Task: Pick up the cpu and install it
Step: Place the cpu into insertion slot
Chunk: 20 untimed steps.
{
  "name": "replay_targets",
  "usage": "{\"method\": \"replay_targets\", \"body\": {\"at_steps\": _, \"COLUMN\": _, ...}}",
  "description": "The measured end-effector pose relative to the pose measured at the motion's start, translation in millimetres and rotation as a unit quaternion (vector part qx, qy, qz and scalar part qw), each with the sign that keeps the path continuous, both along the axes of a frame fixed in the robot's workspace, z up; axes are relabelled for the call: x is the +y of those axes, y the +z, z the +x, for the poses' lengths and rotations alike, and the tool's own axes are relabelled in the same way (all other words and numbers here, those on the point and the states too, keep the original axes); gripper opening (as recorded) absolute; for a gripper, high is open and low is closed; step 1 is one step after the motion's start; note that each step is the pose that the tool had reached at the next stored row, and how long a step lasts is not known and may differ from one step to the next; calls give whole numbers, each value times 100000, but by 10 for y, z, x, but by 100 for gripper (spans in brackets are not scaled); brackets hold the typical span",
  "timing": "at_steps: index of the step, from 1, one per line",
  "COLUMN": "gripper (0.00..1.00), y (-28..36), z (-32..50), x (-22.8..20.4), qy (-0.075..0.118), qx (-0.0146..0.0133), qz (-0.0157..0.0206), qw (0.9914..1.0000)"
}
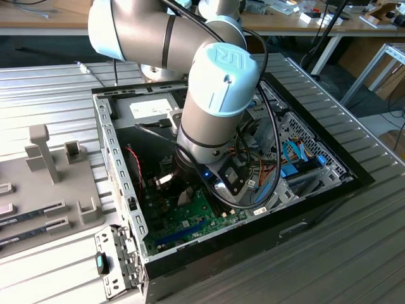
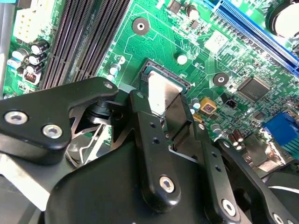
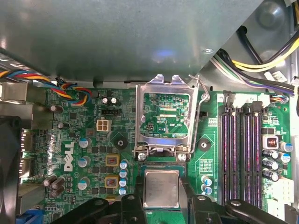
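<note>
Right, the arm (image 1: 209, 95) is bent deep into the open case (image 1: 304, 209) at the centre of the exterior view, its wrist low over the green board (image 1: 190, 218). In both wrist views the cpu (image 3: 161, 188) is plain to see: a small flat square, silvery-grey metal plate on top with a dull sheen, a thin green edge peeking out around it. It sits in the socket (image 2: 161, 77) on the board, its plate level with the dark frame around it. The gripper (image 2: 170, 119) is right on it, black fingers (image 2: 149, 130) flanking the chip on two opposite sides, still part open, so it is not yet clasped on the cpu. In the first wrist view the metal load plate (image 3: 167, 114) stands swung up and open just beyond the chip, its lever (image 3: 202, 107) raised alongside. The memory slots (image 3: 243, 144) run in dark parallel rows beside the socket, with small capacitors (image 3: 123, 170) on the other flank.
</note>
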State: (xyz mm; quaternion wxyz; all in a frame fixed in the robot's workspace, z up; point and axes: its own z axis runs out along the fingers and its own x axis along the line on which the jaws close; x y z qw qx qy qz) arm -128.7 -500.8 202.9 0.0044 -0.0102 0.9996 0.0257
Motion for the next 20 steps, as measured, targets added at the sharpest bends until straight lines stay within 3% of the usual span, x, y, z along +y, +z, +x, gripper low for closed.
{"method": "replay_targets", "body": {"at_steps": 4, "gripper": 41, "y": 0, "z": 0, "x": 0, "qy": -2, "qx": 0, "qz": 6, "qw": 100000}}
{"method": "replay_targets", "body": {"at_steps": 7, "gripper": 48, "y": 0, "z": 0, "x": 0, "qy": -1, "qx": -2, "qz": 9, "qw": 100000}}
{"method": "replay_targets", "body": {"at_steps": 8, "gripper": 55, "y": 0, "z": 0, "x": 0, "qy": -2, "qx": -5, "qz": 13, "qw": 100000}}
{"method": "replay_targets", "body": {"at_steps": 10, "gripper": 55, "y": 4, "z": 0, "x": 0, "qy": 0, "qx": 2, "qz": 4, "qw": 100000}}
{"method": "replay_targets", "body": {"at_steps": 12, "gripper": 55, "y": 49, "z": 0, "x": 0, "qy": -1, "qx": -2, "qz": 11, "qw": 100000}}
{"method": "replay_targets", "body": {"at_steps": 14, "gripper": 55, "y": 138, "z": 0, "x": 9, "qy": -2, "qx": 3, "qz": 3, "qw": 100000}}
{"method": "replay_targets", "body": {"at_steps": 15, "gripper": 55, "y": 143, "z": 0, "x": 16, "qy": -5, "qx": -13, "qz": 29, "qw": 100000}}
{"method": "replay_targets", "body": {"at_steps": 17, "gripper": 46, "y": 145, "z": 2, "x": 21, "qy": 4, "qx": -5, "qz": 37, "qw": 100000}}
{"method": "replay_targets", "body": {"at_steps": 19, "gripper": 46, "y": 146, "z": 17, "x": 24, "qy": 0, "qx": 52, "qz": 82, "qw": 100000}}
{"method": "replay_targets", "body": {"at_steps": 20, "gripper": 40, "y": 146, "z": 37, "x": 25, "qy": -4, "qx": 134, "qz": 136, "qw": 100000}}
